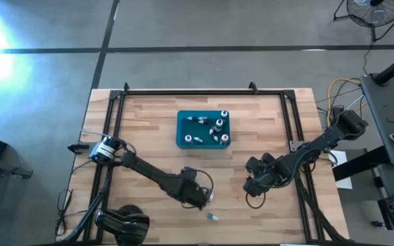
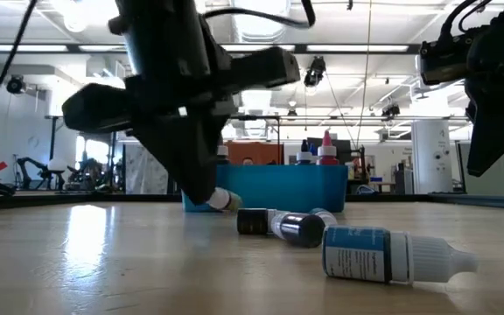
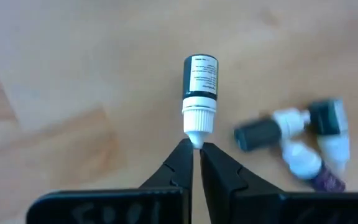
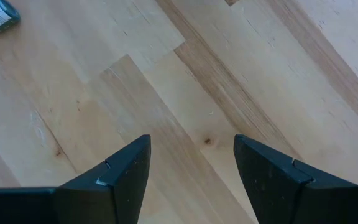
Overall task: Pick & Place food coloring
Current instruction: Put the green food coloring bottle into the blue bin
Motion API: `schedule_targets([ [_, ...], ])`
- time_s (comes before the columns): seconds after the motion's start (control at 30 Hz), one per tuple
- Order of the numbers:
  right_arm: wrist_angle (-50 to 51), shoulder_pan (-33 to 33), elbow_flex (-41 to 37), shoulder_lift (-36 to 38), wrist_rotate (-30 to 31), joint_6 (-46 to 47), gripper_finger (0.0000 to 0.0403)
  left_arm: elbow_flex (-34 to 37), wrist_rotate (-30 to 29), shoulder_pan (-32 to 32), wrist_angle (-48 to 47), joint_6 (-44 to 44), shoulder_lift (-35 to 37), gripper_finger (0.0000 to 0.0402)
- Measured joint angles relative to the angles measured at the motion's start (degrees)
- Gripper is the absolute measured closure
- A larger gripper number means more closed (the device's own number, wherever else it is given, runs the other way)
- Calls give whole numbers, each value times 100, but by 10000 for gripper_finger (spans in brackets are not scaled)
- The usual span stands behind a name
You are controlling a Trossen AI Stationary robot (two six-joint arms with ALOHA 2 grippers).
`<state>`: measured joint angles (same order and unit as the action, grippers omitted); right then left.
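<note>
- I see the left gripper closed, pinching only the cap tip of a food coloring bottle held above the desk.
- Light, smooth bottle; I judge a body grip firmer.
- Right gripper open, empty.

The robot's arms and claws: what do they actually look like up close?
Both arms are dark, nearly black, built of jointed segments with thin black cables looping alongside them. The left arm has a silvery, round joint near its base. Each arm ends in two flat black fingers that taper to wedge-shaped tips: the left gripper has narrow pointed ones, the right gripper broader ones with small notches on their edges.
</note>
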<state>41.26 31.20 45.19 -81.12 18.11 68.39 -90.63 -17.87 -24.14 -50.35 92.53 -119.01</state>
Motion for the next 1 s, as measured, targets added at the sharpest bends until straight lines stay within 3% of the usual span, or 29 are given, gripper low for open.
schedule_targets([
  [0.17, 15, 0, -11, 0, -2, 1, 179, -94, -36, 19, 2, -56, 107, 401],
  [0.4, 14, 0, -22, 0, -12, 0, 179, -672, -739, 103, -269, -290, 384, 401],
  [0.63, 17, 0, -22, 0, -17, -39, 179, -1357, -1489, 609, -1077, -931, 611, 401],
  [0.8, 18, 0, -24, 0, -29, -82, 179, -1808, -1533, 1266, -1396, -1968, 637, 401],
  [1.0, 19, 7, -24, 2, -202, -26, 179, -1946, -1046, 2003, -1415, -2959, 639, 401],
])
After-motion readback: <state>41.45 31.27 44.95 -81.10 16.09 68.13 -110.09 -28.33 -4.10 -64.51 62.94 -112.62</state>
